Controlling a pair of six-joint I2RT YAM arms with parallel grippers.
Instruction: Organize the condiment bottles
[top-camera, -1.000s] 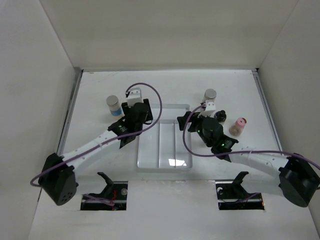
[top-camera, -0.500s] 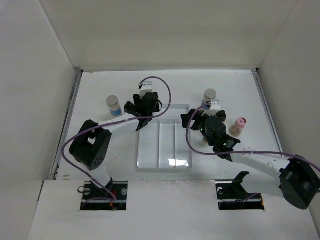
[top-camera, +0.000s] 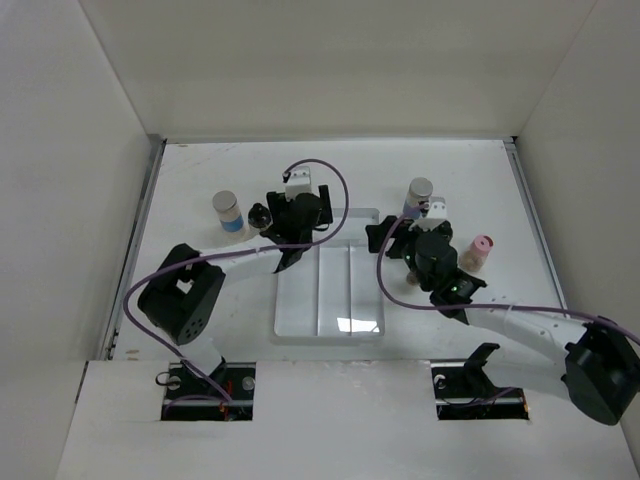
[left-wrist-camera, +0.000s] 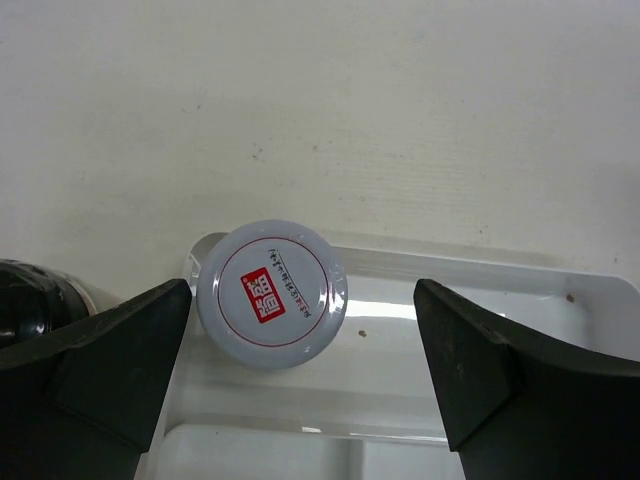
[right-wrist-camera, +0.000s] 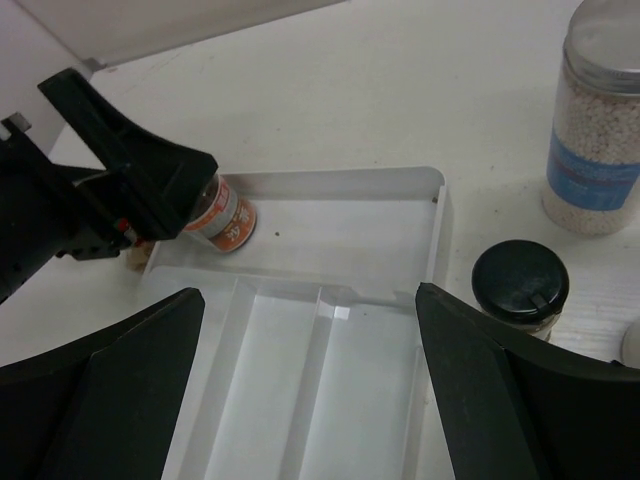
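Observation:
A white-capped jar with an orange label stands in the left corner of the clear tray's far compartment. My left gripper hangs open over it, the jar nearer its left finger and untouched; in the top view the left gripper hides the jar. My right gripper is open above the tray's right edge, by its far right corner, holding nothing. A black-capped bottle stands just right of the tray, and a silver-capped, blue-labelled bottle stands behind it.
Left of the tray stand a silver-capped bottle and a black-capped one. A pink-capped bottle stands at the right and a silver-capped one behind my right gripper. White walls enclose the table.
My left arm swung to the tray's far left corner and its gripper has opened, letting go of the white-capped jar there. The right arm shifted slightly.

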